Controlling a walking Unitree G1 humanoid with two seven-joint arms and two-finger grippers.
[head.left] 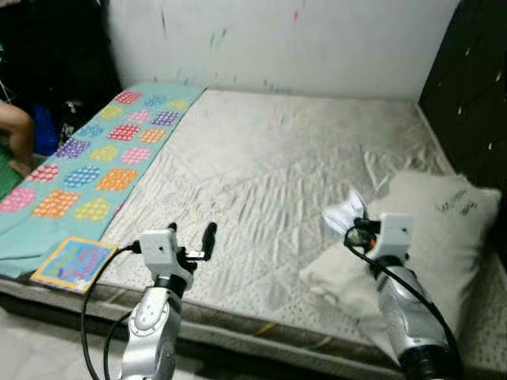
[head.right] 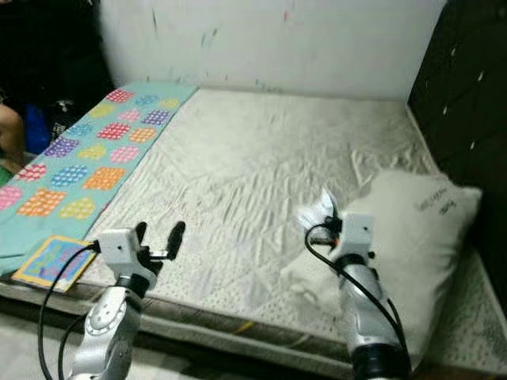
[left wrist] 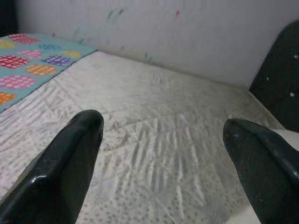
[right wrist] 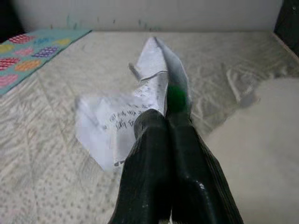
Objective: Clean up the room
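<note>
The right gripper (right wrist: 161,116) pinches a white paper (right wrist: 121,121) above the mattress (head.left: 261,174), beside the pillow (head.left: 444,229). The left gripper (left wrist: 163,135) hovers, fingers spread wide, empty.

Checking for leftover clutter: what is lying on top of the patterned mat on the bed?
A square colourful book lies flat on the near end of the patterned mat; the rest of its top shows bare. Anything beneath the book is covered.

A bare quilted mattress (head.left: 261,174) lay against a white wall (head.left: 301,39) flecked with small coloured marks. A dark studded headboard (head.left: 471,87) stood along one side. A teal mat (head.left: 95,158) patterned with coloured shapes covered the mattress's far-left strip. Beyond the mat, part of a person's leg (head.left: 17,131) showed.
</note>
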